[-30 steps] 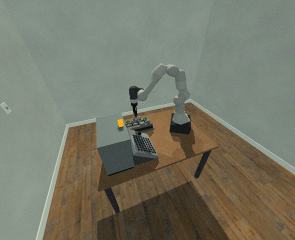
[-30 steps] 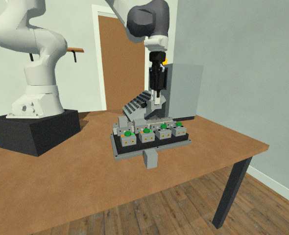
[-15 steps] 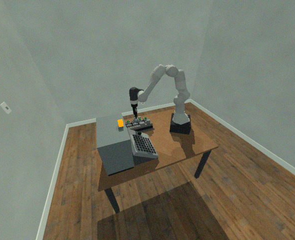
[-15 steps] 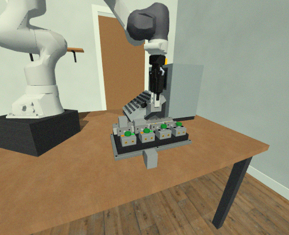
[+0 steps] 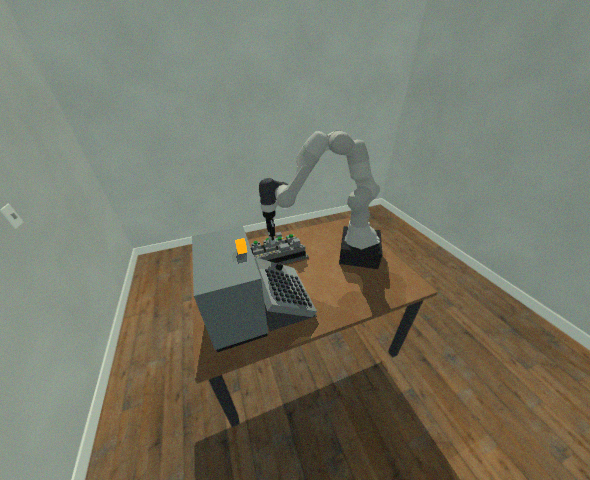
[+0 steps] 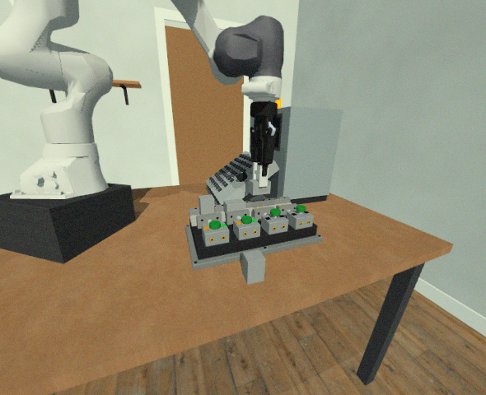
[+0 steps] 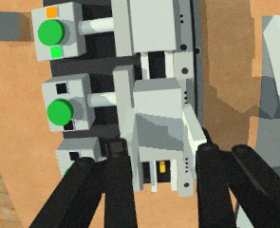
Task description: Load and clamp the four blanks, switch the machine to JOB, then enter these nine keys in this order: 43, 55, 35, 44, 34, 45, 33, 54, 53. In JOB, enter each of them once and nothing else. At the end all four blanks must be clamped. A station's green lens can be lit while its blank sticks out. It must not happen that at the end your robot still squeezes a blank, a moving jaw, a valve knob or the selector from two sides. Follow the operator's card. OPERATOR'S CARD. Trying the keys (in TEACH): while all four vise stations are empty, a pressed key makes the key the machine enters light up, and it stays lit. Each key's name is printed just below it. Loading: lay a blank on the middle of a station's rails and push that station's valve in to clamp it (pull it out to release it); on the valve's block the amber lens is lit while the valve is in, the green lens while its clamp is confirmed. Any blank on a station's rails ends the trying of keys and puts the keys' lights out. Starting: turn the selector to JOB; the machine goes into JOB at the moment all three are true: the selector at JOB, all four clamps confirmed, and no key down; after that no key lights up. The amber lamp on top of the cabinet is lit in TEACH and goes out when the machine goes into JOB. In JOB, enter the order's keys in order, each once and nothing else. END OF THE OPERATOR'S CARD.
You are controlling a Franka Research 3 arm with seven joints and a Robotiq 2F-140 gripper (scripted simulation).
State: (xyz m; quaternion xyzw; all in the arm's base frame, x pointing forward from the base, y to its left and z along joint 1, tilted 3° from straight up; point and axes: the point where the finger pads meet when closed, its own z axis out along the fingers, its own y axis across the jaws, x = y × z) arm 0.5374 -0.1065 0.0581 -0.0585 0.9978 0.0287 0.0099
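Observation:
My gripper (image 7: 158,121) is shut on a grey blank (image 7: 158,132) and holds it upright, close over the rails of a vise station on the fixture (image 6: 251,230). That station's green valve (image 7: 60,112) has dark lenses beside it. The station beyond holds a blank (image 7: 153,25); its amber lens (image 7: 51,11) and green lens (image 7: 56,52) are lit. In the exterior view the gripper (image 6: 262,169) hangs over the fixture's back, above the four green valves (image 6: 246,219). I cannot tell whether the held blank touches the rails.
The sloped keypad (image 5: 287,291) stands beside the grey cabinet (image 5: 225,289), whose amber lamp (image 5: 241,245) is lit. A black selector knob (image 5: 278,267) sits between keypad and fixture. A small grey block (image 6: 252,265) stands in front of the fixture. The robot base (image 6: 60,220) is at the left.

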